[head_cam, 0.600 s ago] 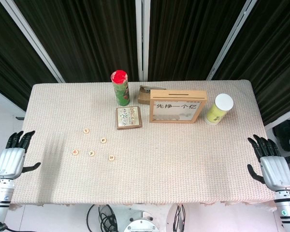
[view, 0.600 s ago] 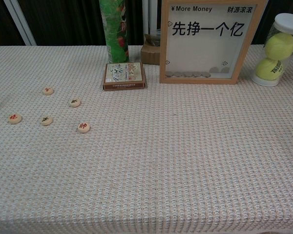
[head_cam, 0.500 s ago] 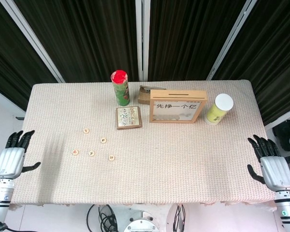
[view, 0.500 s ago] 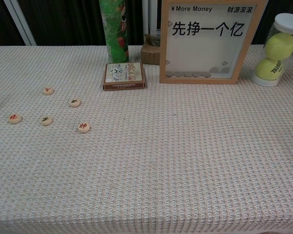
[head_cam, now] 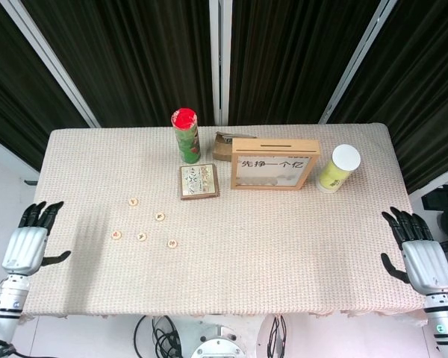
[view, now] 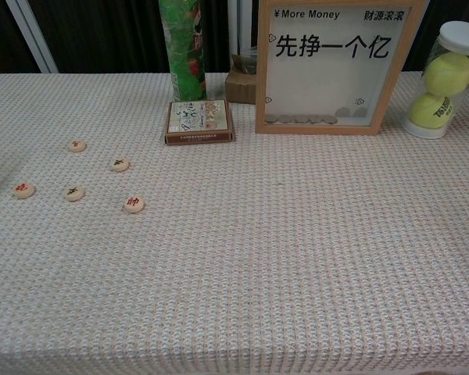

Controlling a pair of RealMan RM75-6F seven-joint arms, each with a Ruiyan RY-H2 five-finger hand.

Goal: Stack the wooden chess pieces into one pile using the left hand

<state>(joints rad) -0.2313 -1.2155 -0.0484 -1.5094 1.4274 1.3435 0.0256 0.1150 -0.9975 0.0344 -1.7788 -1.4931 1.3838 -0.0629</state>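
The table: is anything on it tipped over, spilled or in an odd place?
Nothing stands out. The five chess pieces lie flat and apart on the cloth, not yet stacked. The green can, card box, wooden frame and ball tube look undisturbed.

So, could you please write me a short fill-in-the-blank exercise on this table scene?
1. The chess pieces on the cloth number ____.
2. The clear tube holds ____ tennis balls.
3. The green can has a ____ lid.
4. The left robot hand holds ____.

Missing words: five; two; red; nothing
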